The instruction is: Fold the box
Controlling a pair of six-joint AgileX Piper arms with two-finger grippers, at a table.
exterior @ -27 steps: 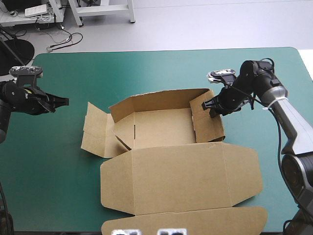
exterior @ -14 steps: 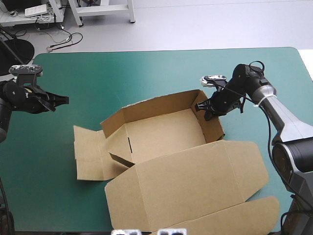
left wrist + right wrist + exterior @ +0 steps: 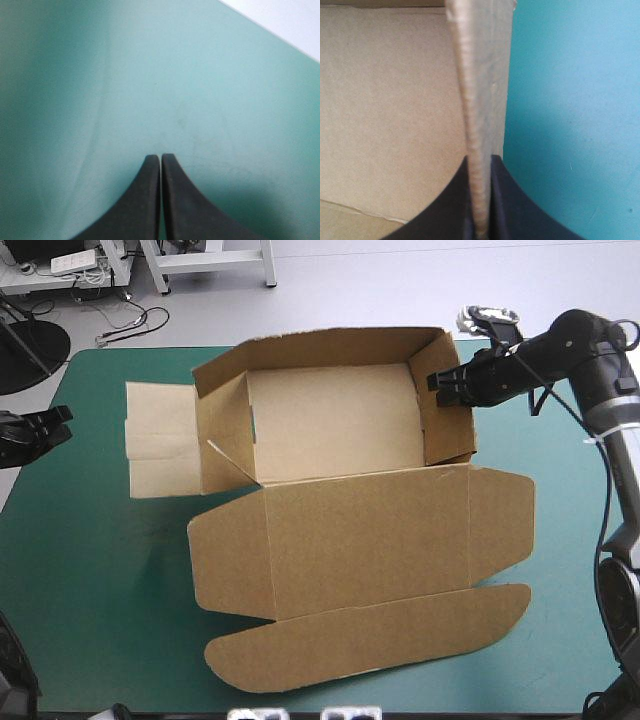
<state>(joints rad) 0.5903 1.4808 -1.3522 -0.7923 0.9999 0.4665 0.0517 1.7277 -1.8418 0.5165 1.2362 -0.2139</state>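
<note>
The brown box (image 3: pixel 330 420) is held up as an open tray toward 12 o'clock above the table's teal-green cover (image 3: pixel 100 560), close to the far edge. Its lid (image 3: pixel 370 540) hangs open toward 6 o'clock, with a rounded tuck flap (image 3: pixel 370 635) at its near end. A side flap (image 3: pixel 160 440) sticks out at 9 o'clock of the tray. The right gripper (image 3: pixel 440 385) is at 3 o'clock of the tray, its black fingers pinching the upright right wall (image 3: pixel 477 75) from both sides. The left gripper (image 3: pixel 60 422) is at 9 o'clock of the table, well apart from the box. Its fingers are pressed together over bare cover.
</note>
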